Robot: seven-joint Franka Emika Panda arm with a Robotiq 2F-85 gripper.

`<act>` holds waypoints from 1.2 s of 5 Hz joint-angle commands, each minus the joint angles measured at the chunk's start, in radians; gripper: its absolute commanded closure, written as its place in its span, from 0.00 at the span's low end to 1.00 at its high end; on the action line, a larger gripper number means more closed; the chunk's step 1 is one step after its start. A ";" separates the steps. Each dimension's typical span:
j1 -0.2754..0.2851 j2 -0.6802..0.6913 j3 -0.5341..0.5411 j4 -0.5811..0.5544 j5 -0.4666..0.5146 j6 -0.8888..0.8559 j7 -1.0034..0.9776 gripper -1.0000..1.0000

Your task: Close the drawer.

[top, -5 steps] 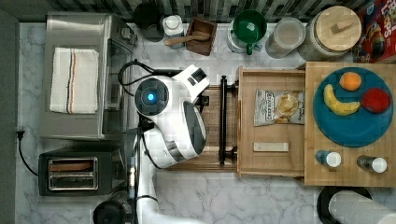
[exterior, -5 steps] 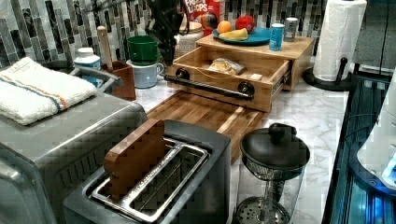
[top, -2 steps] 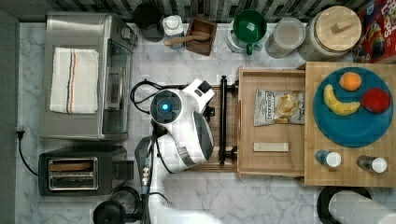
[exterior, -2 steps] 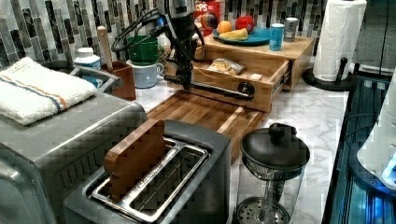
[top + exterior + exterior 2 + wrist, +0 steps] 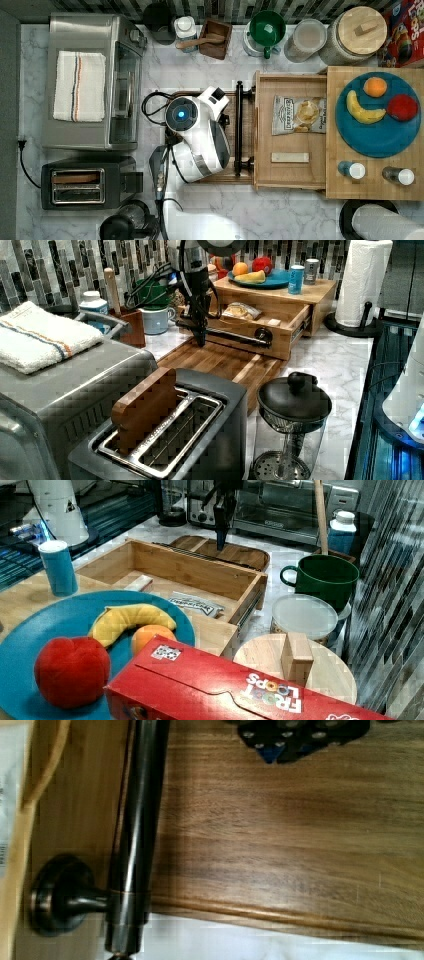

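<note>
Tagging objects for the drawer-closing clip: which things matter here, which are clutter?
Job:
drawer, open
its black handle
claw, low in front of the handle

Lying about:
cutting board
chip bag
blue plate
toaster
green mug

White Panda arm (image 5: pixel 200 135) bent over counter, wrist pointing straight down. Gripper (image 5: pixel 200 337) hangs vertical, tips low, black cables looped around wrist. Gripper (image 5: pixel 220 540) seen as dark narrow shape pointing down in right view.

pincer (image 5: pixel 200 337) finger spacing unclear, cutting board (image 5: pixel 245 107) mostly under arm, handle (image 5: pixel 134 840) cut off
</note>
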 commanded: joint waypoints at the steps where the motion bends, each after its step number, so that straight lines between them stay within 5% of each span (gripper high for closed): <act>1: -0.092 -0.009 -0.046 0.023 -0.021 0.082 -0.199 1.00; 6: -0.335 0.076 -0.110 0.153 0.064 0.104 -0.527 1.00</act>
